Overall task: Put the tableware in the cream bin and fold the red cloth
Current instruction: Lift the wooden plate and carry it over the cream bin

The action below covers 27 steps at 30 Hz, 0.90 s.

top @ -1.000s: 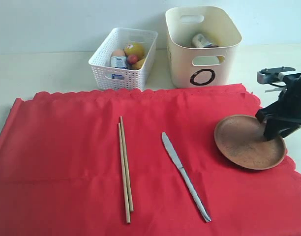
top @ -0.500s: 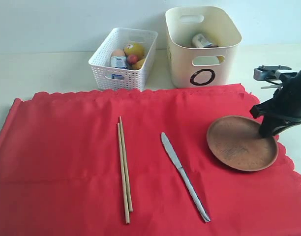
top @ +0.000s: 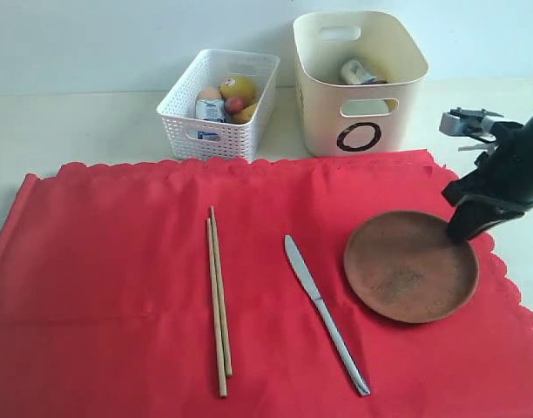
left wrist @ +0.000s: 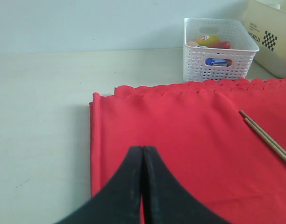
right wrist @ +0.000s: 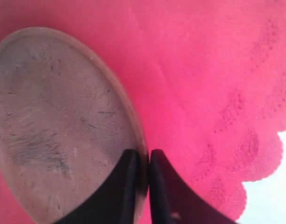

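My right tool (top: 456, 233) has drawn its jaws in onto the rim of the wooden plate (top: 406, 270); plate and tool now sit closer to the knife (top: 326, 313) than before.

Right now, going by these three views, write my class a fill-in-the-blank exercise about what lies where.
1. The right gripper clasps the rim of the wooden plate, which lies on the ____ cloth.
2. The knife lies between the chopsticks and the ____.
3. In the exterior view, the white basket stands ____ of the cream bin.
Missing words: red; plate; left.
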Tool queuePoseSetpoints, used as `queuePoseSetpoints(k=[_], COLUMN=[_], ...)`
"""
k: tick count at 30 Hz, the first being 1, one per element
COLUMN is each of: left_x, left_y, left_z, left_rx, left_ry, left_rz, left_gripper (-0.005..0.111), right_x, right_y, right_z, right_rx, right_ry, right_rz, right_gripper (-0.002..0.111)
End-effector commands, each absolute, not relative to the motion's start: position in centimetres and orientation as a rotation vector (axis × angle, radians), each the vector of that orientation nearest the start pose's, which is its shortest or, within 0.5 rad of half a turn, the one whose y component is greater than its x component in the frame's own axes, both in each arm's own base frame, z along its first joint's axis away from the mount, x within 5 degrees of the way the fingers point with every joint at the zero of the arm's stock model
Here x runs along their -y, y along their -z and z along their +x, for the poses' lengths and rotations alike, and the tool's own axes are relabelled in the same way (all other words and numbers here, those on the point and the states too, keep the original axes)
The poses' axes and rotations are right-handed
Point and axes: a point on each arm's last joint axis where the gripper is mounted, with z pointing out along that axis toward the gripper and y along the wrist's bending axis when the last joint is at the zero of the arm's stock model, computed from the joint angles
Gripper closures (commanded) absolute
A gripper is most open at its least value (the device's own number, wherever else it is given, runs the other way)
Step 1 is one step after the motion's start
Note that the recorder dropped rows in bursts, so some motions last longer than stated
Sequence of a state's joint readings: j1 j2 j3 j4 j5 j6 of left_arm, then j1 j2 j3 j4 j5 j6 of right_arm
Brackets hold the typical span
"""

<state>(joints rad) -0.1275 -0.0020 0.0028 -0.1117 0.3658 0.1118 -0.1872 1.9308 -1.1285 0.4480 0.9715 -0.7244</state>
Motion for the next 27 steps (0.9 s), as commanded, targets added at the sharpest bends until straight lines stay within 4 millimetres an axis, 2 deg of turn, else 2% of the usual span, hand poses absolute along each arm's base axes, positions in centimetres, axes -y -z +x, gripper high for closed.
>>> queuePoseSetpoints(k=[1,6,18,27], left_x=[1.0,1.0,1.0,1.0], left_y=[-18.1,-18.1,-18.1,-18.1], left_z=[5.2,5.2,5.2,5.2], left_rx=[-1.832,-1.832,-1.832,-1.832], left_ry=[0.125,0.125,0.125,0.125], left_rz=[0.152,0.152,0.152,0.152], left_gripper=[0.107,0.107,0.107,0.107], right_x=[2.7,2.0,0.5,-0.3], right_y=[-15.8,-16.9,-20.6,-24.3], right_z=[33.1,33.0,34.7,37.3], right_rx=[-2.954,-2.878,-2.684,-2.416], right_ry=[-0.582,-0.671,-0.951,-1.065], right_rz=[-0.447,-0.510,-0.557,-0.438], right_gripper=[0.108,0.108,0.108,0.108])
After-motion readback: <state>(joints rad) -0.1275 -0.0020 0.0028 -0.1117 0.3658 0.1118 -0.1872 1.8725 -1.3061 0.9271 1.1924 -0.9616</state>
